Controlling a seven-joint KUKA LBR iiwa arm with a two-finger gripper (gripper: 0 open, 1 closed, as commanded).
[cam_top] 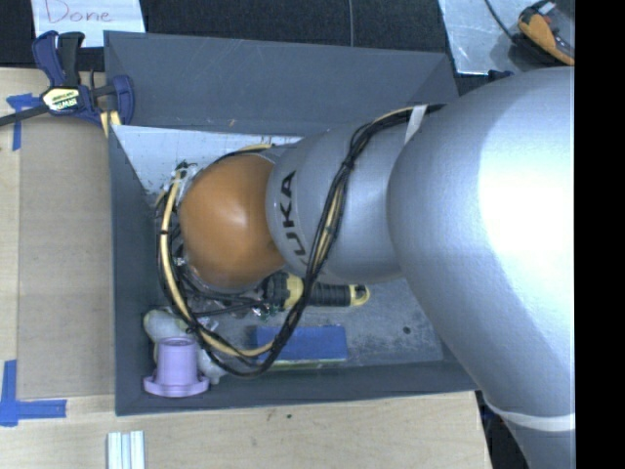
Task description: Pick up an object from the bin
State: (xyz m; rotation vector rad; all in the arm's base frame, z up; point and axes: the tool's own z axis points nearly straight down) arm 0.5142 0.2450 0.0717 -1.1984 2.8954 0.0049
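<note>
Looming closest to the lens, the arm's silver link (488, 262) is spanning the right side and covering much of the bin (293, 76). Its orange cover (227, 218) is hanging over the left-middle of the floor, with yellow and black cables (163, 247) looping round it. The gripper is sitting beneath that cover, so whether it is clenched or released I cannot tell (nor whether anything is in it). Candidates are lying along the near wall: a lilac spool (177, 364) standing in the near-left corner, a pale lump (161, 322) touching it just behind, and a blue slab (303, 341) lying flat to the right. By my judgement the step is calling for a straight descent onto one thing, keeping the cables from snagging the spool and closing only when centred.
</note>
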